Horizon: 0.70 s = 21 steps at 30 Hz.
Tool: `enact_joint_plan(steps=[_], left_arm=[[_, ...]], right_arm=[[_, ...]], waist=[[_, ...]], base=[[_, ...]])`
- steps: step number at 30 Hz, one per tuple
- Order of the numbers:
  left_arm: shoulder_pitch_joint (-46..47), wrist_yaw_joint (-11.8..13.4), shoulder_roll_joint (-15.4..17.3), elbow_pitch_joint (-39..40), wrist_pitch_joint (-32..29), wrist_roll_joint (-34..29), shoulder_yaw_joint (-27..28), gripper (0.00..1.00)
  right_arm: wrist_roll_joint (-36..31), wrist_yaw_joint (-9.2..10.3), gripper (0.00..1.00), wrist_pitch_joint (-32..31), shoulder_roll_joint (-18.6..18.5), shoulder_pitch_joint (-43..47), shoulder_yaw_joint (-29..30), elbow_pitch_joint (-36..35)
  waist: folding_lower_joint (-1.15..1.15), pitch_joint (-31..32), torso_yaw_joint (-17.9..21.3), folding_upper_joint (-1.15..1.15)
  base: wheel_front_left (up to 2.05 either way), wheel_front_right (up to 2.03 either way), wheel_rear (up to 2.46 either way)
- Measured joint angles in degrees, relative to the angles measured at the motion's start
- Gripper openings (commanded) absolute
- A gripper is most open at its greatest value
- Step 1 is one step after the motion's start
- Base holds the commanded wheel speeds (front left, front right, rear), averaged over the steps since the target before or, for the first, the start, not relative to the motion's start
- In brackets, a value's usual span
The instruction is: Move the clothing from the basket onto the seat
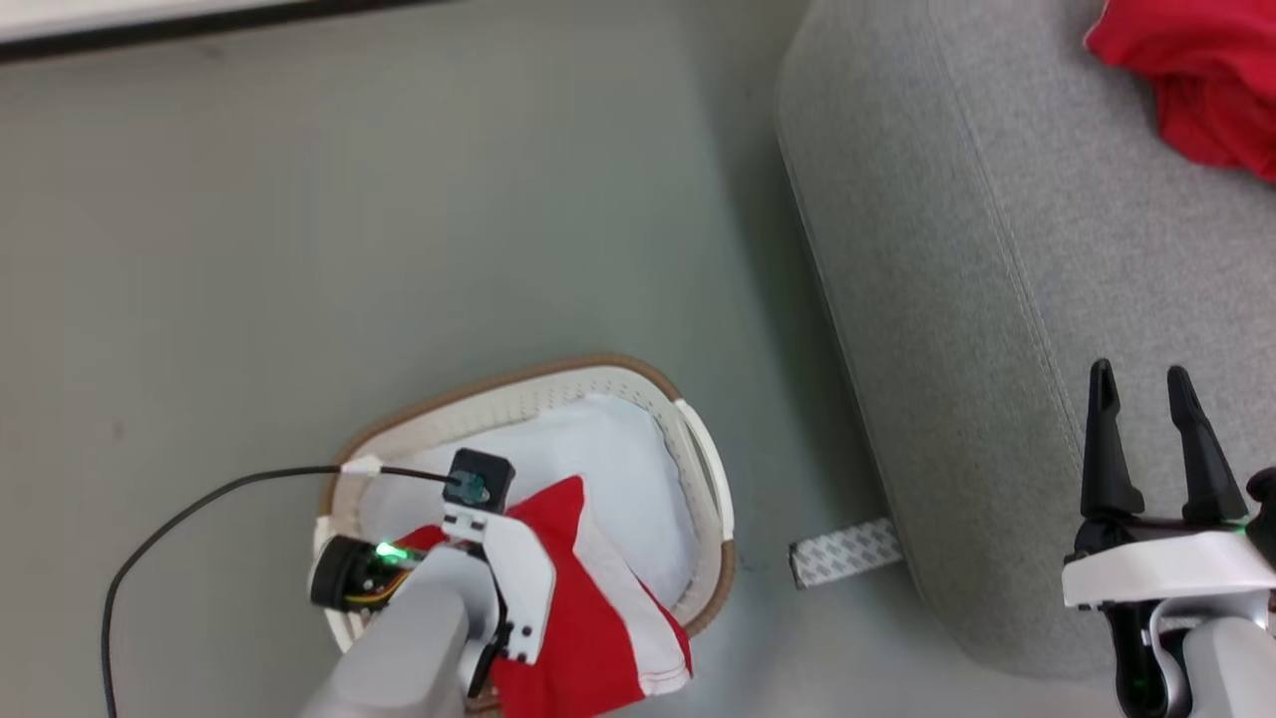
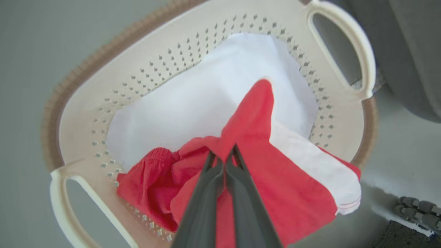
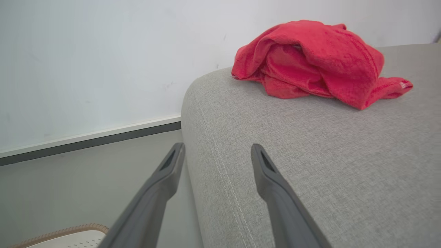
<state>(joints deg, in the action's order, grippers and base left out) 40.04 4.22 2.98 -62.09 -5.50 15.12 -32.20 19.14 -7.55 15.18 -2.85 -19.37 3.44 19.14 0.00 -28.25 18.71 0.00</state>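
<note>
A red garment [image 1: 588, 618] with a white panel lies in the basket [image 1: 518, 384], at the lower middle of the head view. One end is bunched inside the basket and the other, with the white panel, drapes over the lower right rim. In the left wrist view the red garment [image 2: 262, 179] covers the lower half of the basket [image 2: 137, 79], on a smooth white pad [image 2: 206, 96] that lines the bottom. The upper half of the pad is bare, and the holed wall rises all round it. A second red garment [image 1: 1196, 80] lies crumpled at the upper right corner of the head view, on top of the seat [image 1: 977, 299].

The basket stands on bare grey floor [image 1: 399, 199], which runs open to the left and top of the frame. A strip of floor separates the basket from the seat's rounded edge. A patterned strip [image 1: 845, 550] lies there against the seat's base. A black cable [image 1: 199, 499] loops across the floor at lower left to the left arm.

The left gripper [image 2: 223, 151] is closed, fingers together, with its tips pinched on a fold of the red garment. The right gripper [image 1: 1141, 374] hangs at lower right over the seat's near edge, fingers spread wide, holding nothing. In the right wrist view its fingers [image 3: 170, 172] frame the seat [image 3: 310, 165] and the second red garment [image 3: 310, 58].
</note>
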Motion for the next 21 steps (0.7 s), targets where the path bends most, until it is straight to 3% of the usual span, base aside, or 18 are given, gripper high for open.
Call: enact_joint_plan(steps=[14,21], left_arm=[[-5.3,0.4,0.8,18.3,12.3,6.2,4.1,0.00],[-10.6,2.0,3.8,32.7,12.0,7.2,5.4,0.00]], right_arm=[[-6.7,0.00,1.00,0.0,0.0,6.9,2.6,0.9],[-9.1,0.00,1.00,0.0,0.0,10.6,2.7,1.3]], waist=[[-0.01,15.6,-6.0,0.00],[-0.01,23.1,-8.3,0.00]], base=[[0.00,0.00,0.00],[0.00,0.00,0.00]])
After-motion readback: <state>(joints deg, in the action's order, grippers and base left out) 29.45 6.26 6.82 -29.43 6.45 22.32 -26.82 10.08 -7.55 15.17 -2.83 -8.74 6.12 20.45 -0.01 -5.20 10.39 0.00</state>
